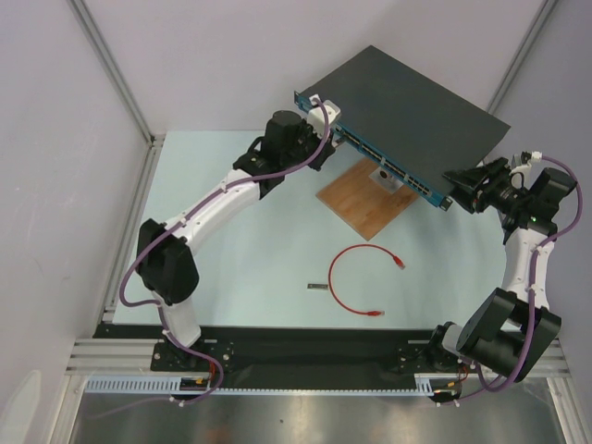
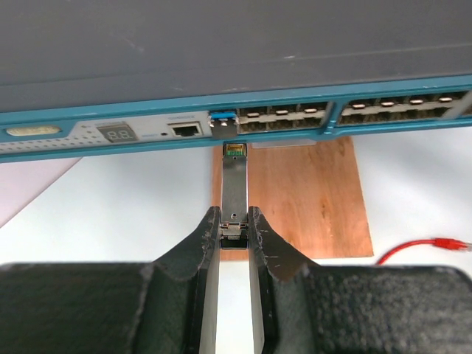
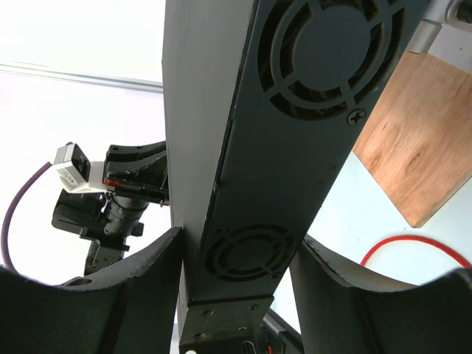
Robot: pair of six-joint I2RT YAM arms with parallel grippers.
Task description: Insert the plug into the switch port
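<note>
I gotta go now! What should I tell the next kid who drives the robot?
Left tool: shut on the metal plug, pointing it at the front of the switch.
Right tool: clamped across the switch's fan end.
Done: plug is held, its tip close to the front ports.
Left: it is not in yet. Push it into a port, then let go.
Red cable lies apart from both tools.

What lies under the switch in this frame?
A wooden board lies beneath the switch, its far part hidden by the chassis. A small grey piece at the switch's front edge is too unclear to name. Whatever else sits under the chassis is covered.
</note>
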